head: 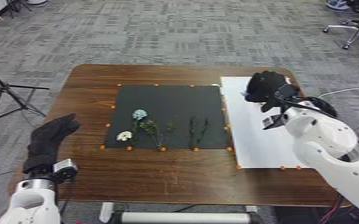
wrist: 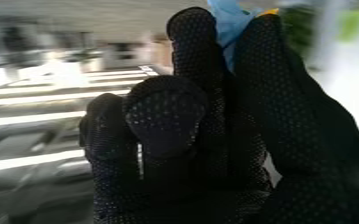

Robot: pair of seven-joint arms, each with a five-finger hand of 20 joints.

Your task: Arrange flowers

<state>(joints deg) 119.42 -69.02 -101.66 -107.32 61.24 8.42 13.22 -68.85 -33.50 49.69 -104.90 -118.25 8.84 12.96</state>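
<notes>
Flower materials are lying loose on the dark mat (head: 149, 96), the landmark. On it, a compact pale-blue bloom (head: 140, 114) is resting near a small, rounded white flower (head: 124, 136), with leafy green sprigs (head: 149, 126) spreading finely beside them; two thin dark stems (head: 192, 131) are lying nearer the mat's right side, apart from each other. The separate stems are forming no bundle, so the arrangement is apparently standing at an early stage, with gathering and placing remaining. Right of the mat, over the far part of a smooth white sheet (head: 260, 147), the mesh-gloved right hand (head: 266, 86) is pinching a thin, folded, light-blue piece (wrist: 234, 24) between finger and thumb; what it is cannot be told. Left of the mat, the left hand (head: 47, 139) is resting with fingers relaxed, holding nothing.
</notes>
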